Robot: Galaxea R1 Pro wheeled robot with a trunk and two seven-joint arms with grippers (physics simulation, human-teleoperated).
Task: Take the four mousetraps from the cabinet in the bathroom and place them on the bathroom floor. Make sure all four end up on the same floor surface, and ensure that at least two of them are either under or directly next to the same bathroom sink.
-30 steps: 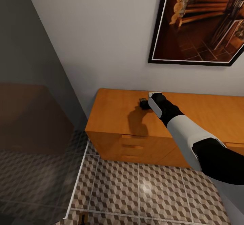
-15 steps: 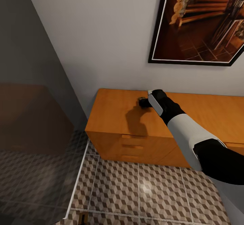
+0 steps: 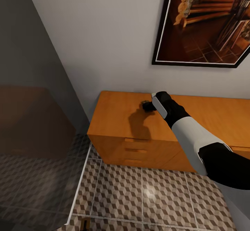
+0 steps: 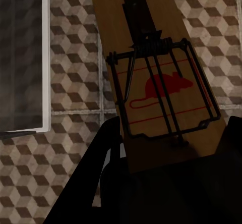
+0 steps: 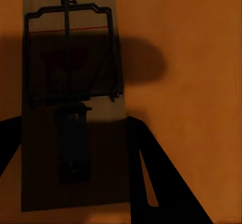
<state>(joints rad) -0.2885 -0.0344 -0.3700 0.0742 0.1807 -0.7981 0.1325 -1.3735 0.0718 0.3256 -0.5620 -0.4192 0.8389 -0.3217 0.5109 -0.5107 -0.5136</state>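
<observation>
Mousetrap (image 5: 70,113) on the cabinet (image 3: 118,116) is gripped between the right gripper's (image 5: 75,148) jaws.

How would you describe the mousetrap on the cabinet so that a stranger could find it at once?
Find the orange-brown cabinet under the framed picture. Its top bears a flat wooden mousetrap between the right gripper jaws. Unlike the other mousetrap, held over tiles, it lies on wood.

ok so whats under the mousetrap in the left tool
Under the mousetrap held by the left tool is the cube-patterned bathroom floor, with a pale frame edge off to one side. The tiles straight beneath the board are covered by it.
</observation>
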